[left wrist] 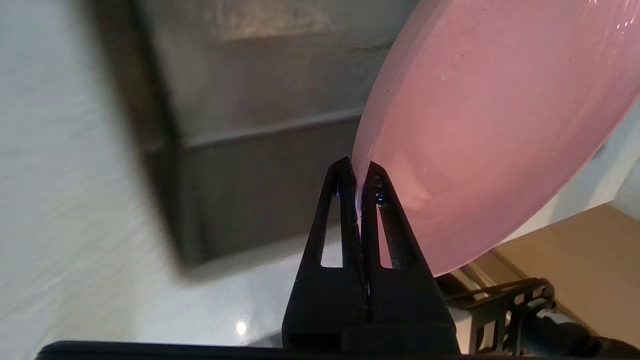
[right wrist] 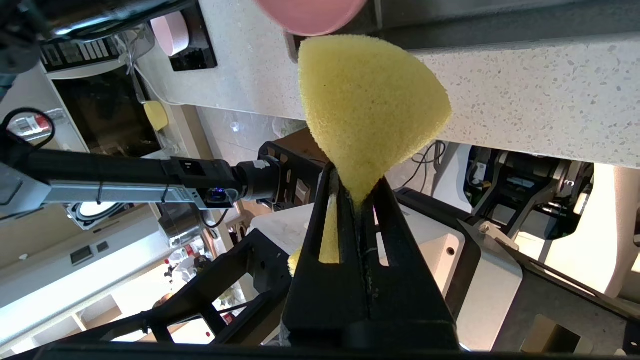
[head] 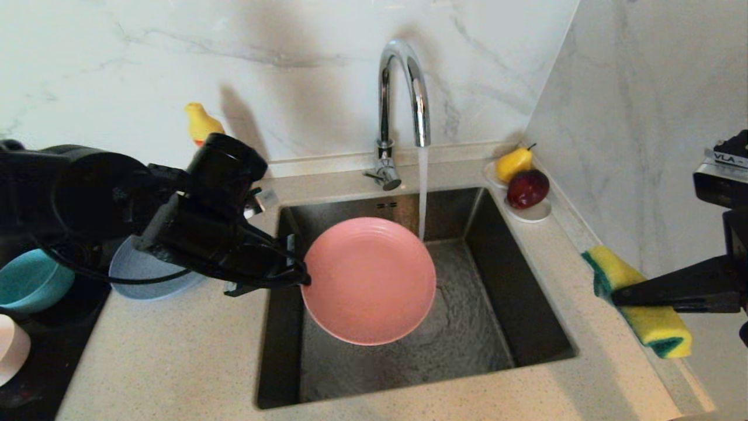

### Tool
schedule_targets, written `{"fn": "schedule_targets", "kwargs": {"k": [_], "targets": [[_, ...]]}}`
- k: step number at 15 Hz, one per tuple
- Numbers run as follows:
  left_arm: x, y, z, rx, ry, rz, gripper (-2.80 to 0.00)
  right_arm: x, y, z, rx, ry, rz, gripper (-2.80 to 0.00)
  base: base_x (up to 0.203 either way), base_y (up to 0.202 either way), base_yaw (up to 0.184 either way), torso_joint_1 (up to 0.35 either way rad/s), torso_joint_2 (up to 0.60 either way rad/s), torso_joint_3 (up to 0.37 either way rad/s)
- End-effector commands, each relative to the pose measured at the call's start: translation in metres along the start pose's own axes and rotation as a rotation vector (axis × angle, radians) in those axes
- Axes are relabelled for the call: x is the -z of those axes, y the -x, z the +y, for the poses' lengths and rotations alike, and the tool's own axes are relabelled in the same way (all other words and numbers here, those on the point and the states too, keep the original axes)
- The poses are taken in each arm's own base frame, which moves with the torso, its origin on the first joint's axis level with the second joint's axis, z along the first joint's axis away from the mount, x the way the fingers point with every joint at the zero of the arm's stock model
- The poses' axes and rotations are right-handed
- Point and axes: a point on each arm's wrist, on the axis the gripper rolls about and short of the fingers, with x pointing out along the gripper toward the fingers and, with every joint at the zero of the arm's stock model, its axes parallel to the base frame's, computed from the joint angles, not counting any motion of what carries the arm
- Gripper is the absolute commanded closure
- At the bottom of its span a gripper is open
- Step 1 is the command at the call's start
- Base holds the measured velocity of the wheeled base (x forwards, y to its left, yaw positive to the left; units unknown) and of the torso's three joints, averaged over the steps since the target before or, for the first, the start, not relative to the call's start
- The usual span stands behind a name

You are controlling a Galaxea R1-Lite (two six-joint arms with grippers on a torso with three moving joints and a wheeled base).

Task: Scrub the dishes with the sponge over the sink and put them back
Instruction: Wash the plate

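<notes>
In the head view, the left gripper [head: 299, 273] sits left of centre, clamped tight on the edge of the pink plate [head: 369, 280]. The plate hangs over the sink [head: 514, 292] in the middle of the frame, and it hides much of the sink floor, so the drain cannot be seen. Water runs from the tap [head: 403, 88] just past the plate's upper right edge. At the right edge, the right gripper [head: 619, 297] is pinched on the sponge [head: 640, 301], held above the counter [head: 175, 351] beside the sink. Most of that arm is cut off by the frame. At the far left, the black arm covers part of the blue-grey plate [head: 146, 275], and the teal bowl [head: 29, 280] and pale bowl [head: 11, 345] are cut off. A small dish of fruit [head: 526, 181] sits in the back corner by the marble wall [head: 117, 70].

In the left wrist view, the two fingers [left wrist: 345, 220] press together on the plate's rim. The sink wall behind is blurry.

In the right wrist view, the fingers [right wrist: 385, 215] squeeze the yellow sponge into a fan shape. The speckled counter edge runs across the upper right.
</notes>
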Motion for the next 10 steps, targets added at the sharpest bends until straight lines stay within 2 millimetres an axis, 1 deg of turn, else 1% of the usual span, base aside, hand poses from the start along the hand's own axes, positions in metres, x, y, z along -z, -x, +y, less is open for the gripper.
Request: {"fn": "schedule_targets", "kwargs": {"k": [1, 3, 5, 7, 10], "targets": [[0.005, -0.030, -0.014, -0.015, -0.027, 0.038, 0.00, -0.004, -0.002, 0.001, -0.001, -0.004, 0.005, 0.00, 0.000, 0.000, 0.000, 0.000, 0.00, 0.000], [0.002, -0.042, -0.026, -0.020, -0.039, 0.025, 0.00, -0.004, -0.001, 0.002, -0.004, 0.002, 0.000, 0.00, 0.000, 0.000, 0.000, 0.000, 0.00, 0.000], [0.008, -0.047, -0.042, 0.003, -0.061, 0.035, 0.00, -0.005, -0.001, 0.003, -0.005, 0.004, -0.002, 0.00, 0.000, 0.000, 0.000, 0.000, 0.00, 0.000], [0.007, -0.054, -0.055, 0.021, -0.077, 0.035, 0.00, -0.004, 0.001, 0.003, -0.008, 0.007, -0.006, 0.00, 0.000, 0.000, 0.000, 0.000, 0.00, 0.000], [0.012, -0.068, -0.066, 0.013, -0.088, 0.049, 0.00, -0.004, 0.000, 0.003, -0.007, 0.006, -0.002, 0.00, 0.000, 0.000, 0.000, 0.000, 0.00, 0.000]]}}
